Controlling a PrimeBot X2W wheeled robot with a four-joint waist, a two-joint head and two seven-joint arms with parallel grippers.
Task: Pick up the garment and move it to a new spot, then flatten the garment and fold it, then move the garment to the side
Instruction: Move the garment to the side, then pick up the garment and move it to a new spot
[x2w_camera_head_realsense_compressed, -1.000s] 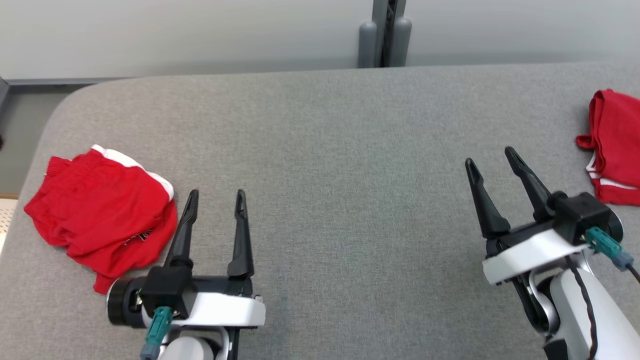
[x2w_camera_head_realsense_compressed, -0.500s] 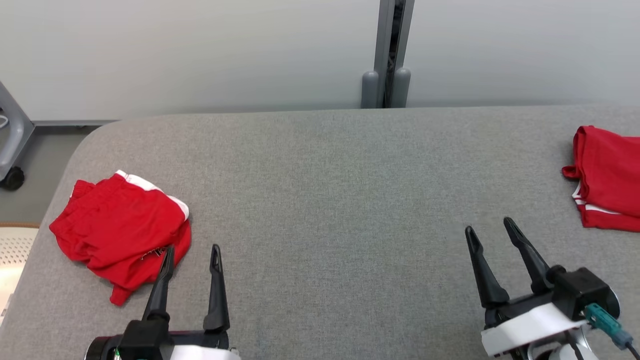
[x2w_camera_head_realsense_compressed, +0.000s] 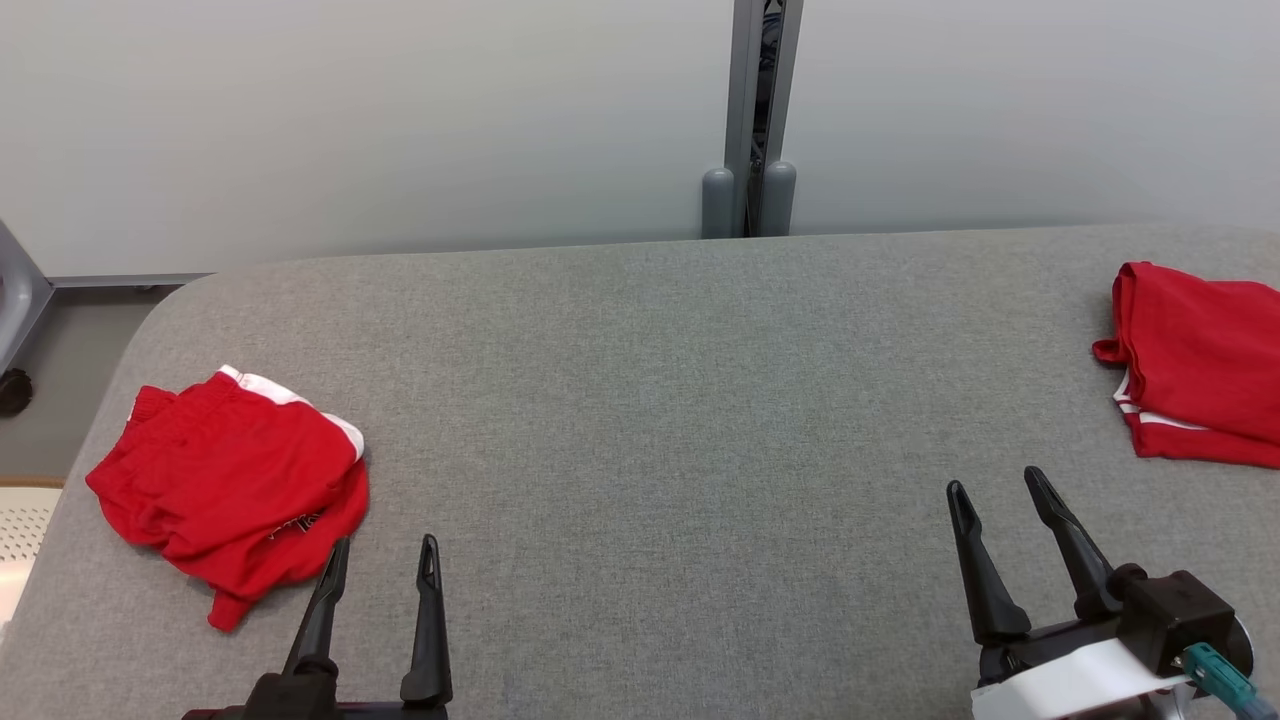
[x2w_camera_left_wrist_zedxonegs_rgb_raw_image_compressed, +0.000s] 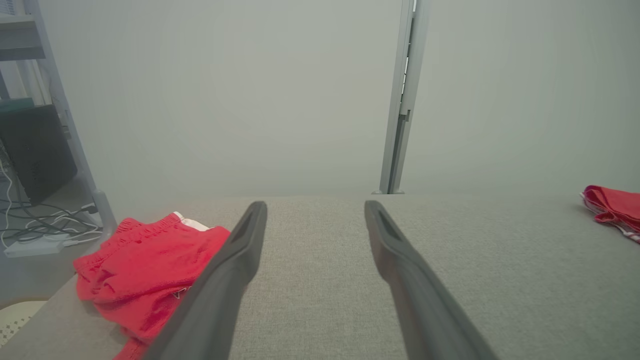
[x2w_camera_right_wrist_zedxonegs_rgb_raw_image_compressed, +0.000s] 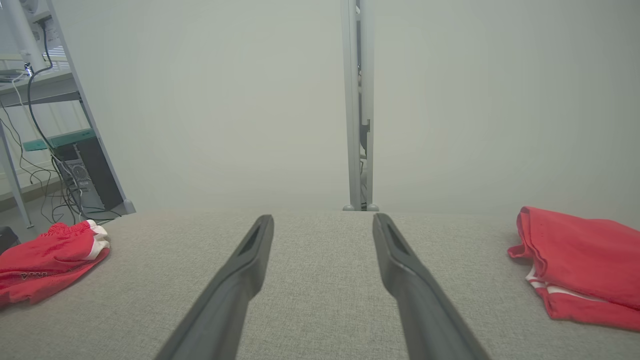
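Hovering empty, left gripper (x2w_camera_head_realsense_compressed: 384, 543) and right gripper (x2w_camera_head_realsense_compressed: 995, 480) both spread apart; crumpled garment (x2w_camera_head_realsense_compressed: 230, 480) looks untouched on table (x2w_camera_head_realsense_compressed: 650, 400); whole task seemingly ahead.

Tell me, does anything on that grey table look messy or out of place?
The red garment on the left lies crumpled in a heap, while the red one on the right looks folded flat.

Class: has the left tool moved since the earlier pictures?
Yes. Against the crumpled red garment, the left tool has drawn back toward the robot; its tips now sit beside the garment's near end.
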